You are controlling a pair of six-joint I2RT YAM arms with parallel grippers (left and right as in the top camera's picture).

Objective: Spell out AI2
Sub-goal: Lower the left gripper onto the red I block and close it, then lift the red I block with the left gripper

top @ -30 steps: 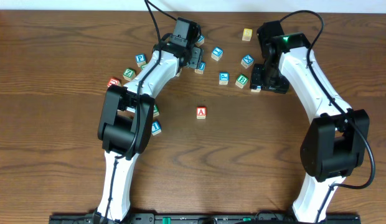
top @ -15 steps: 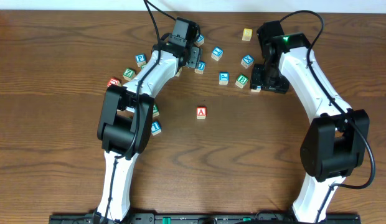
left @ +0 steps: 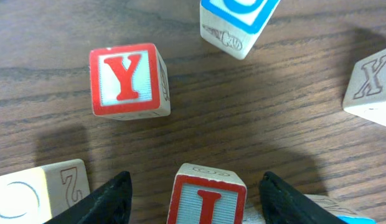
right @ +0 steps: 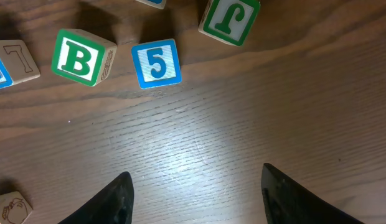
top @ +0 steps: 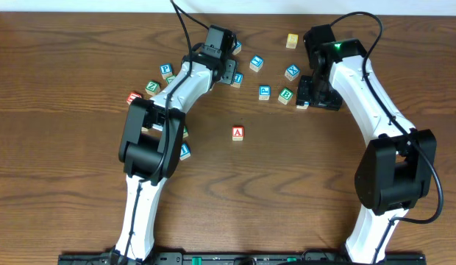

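Note:
A red letter A block (top: 237, 133) sits alone in the middle of the table. My left gripper (top: 227, 71) is at the back among the scattered blocks. In the left wrist view it is open (left: 196, 190), with a red I block (left: 207, 200) standing between its fingers, not clamped. A block (left: 43, 191) at the lower left has a 2-like figure engraved on its side. My right gripper (top: 317, 93) is open and empty (right: 194, 186) over bare wood. I cannot tell which overhead block is the red I.
A red Y block (left: 127, 79), a blue-topped block (left: 235, 20) and an X block (left: 371, 82) lie around the left gripper. A green B (right: 78, 57), a blue 5 (right: 157, 63) and a green J (right: 229, 18) lie ahead of the right gripper. More blocks are scattered at the left (top: 153, 86).
My left arm has lowered slightly near the back blocks. The right arm and the A block have not moved.

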